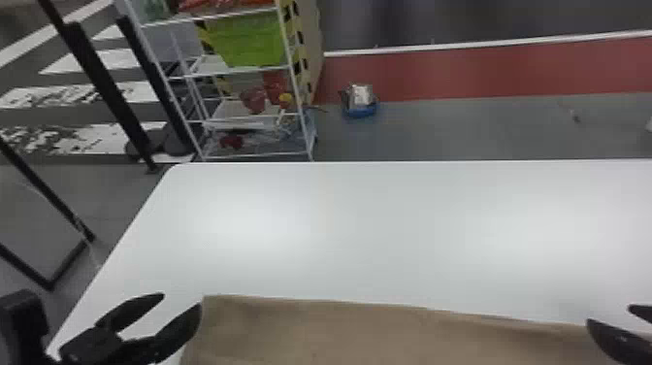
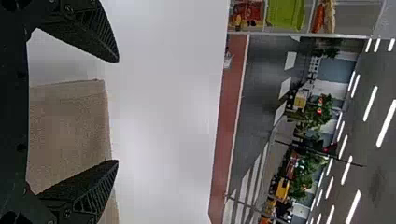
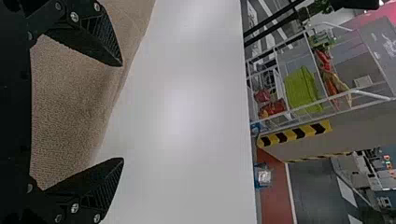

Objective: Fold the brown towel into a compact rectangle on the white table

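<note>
Along the far edge of the brown towel [image 1: 339,330], spread on the white table [image 1: 339,233], the left gripper [image 1: 181,301] and right gripper [image 1: 610,315] wait open and empty.
The likely step is pinching that edge near both ends: each gripper should sink low, catch all the layers intended, though their number is hard to tell, then close together and lift evenly, keeping the edge straight without dragging the cloth askew.
</note>
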Robot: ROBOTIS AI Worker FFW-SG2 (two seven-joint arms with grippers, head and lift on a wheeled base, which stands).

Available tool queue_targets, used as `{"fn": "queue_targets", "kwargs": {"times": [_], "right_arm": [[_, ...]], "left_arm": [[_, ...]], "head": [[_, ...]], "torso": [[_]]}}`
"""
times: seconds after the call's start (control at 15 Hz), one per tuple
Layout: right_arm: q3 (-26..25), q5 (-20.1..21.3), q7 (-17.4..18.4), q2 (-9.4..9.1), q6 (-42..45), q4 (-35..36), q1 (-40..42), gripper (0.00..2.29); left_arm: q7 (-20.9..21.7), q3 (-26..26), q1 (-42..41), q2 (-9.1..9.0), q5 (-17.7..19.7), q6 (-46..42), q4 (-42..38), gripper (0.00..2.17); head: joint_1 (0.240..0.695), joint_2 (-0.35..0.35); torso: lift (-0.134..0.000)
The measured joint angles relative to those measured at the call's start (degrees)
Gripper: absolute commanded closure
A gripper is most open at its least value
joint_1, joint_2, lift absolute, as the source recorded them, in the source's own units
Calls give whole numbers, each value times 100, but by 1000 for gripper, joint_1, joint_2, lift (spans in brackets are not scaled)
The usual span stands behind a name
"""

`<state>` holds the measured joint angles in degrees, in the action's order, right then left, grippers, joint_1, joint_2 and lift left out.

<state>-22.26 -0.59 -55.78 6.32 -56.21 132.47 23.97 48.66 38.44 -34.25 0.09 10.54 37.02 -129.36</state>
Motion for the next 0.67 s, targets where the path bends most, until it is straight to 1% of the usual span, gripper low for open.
{"fn": "queue_targets", "kwargs": {"times": [0.47, 0.67], "right_arm": [[-381, -97, -127, 112, -18, 111, 200, 178], [-403, -100, -136, 115, 14, 60, 203, 178]], "left_arm": [[-379, -61, -210, 0, -281, 169, -55, 130], [-685, -152, -214, 0, -350, 476, -46, 130]], "head": [[695, 191], [695, 196]], "torso": [[-124], [-124]]}}
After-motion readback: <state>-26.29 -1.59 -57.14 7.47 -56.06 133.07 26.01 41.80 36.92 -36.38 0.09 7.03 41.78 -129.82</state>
